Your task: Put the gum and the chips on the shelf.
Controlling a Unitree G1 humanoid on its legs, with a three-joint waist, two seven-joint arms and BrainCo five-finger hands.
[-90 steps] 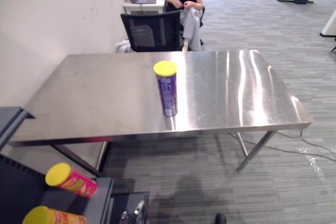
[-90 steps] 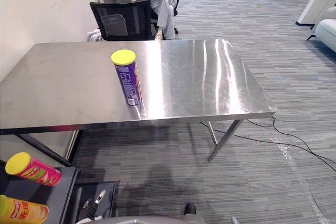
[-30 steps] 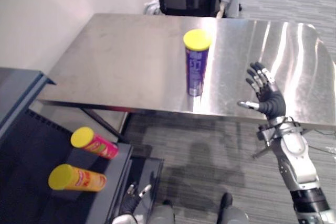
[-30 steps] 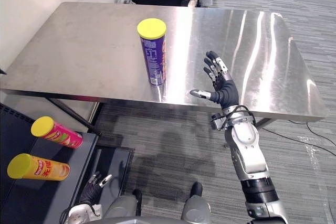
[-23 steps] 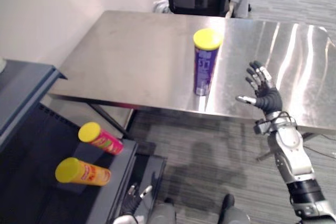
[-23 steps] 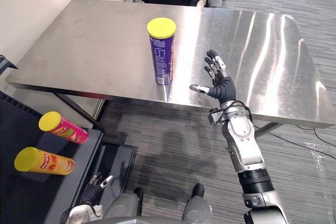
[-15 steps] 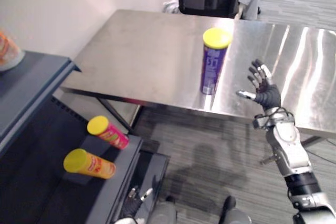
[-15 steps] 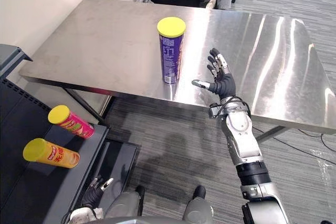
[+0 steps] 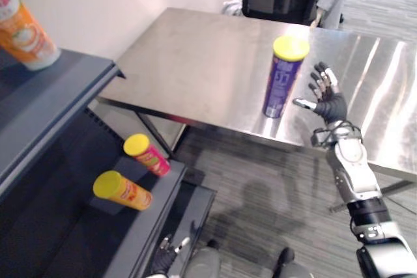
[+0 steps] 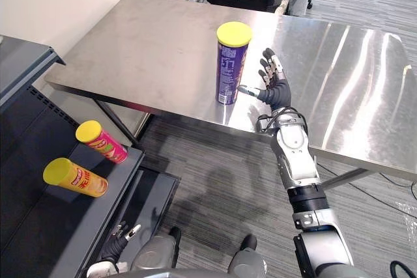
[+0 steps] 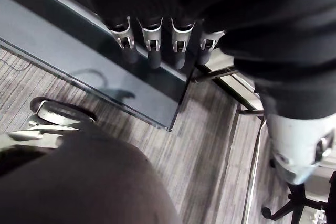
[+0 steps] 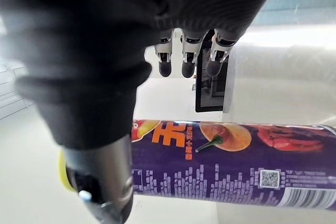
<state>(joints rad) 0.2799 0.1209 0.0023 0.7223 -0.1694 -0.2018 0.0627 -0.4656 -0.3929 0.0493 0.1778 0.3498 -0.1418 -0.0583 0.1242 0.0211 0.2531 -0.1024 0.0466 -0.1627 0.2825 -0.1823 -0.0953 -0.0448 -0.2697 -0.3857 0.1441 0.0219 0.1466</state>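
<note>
My left hand [image 11: 154, 45], low at my side, fingers straight and relaxed, holding nothing; ahead of it, the shelf [image 10: 39, 232] with a pink can [image 10: 101, 141] and an orange can [image 10: 75, 178] standing upright; my right hand [image 10: 278, 94], raised, fingers spread wide, empty; just beyond its thumb, the purple chips can [image 10: 230, 69], upright on the bench [image 10: 150, 43].

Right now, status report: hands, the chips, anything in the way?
Right hand open beside purple chips can, upright on steel table, not gripped. Left hand open, low by shelf. Nothing between right hand and can.
</note>
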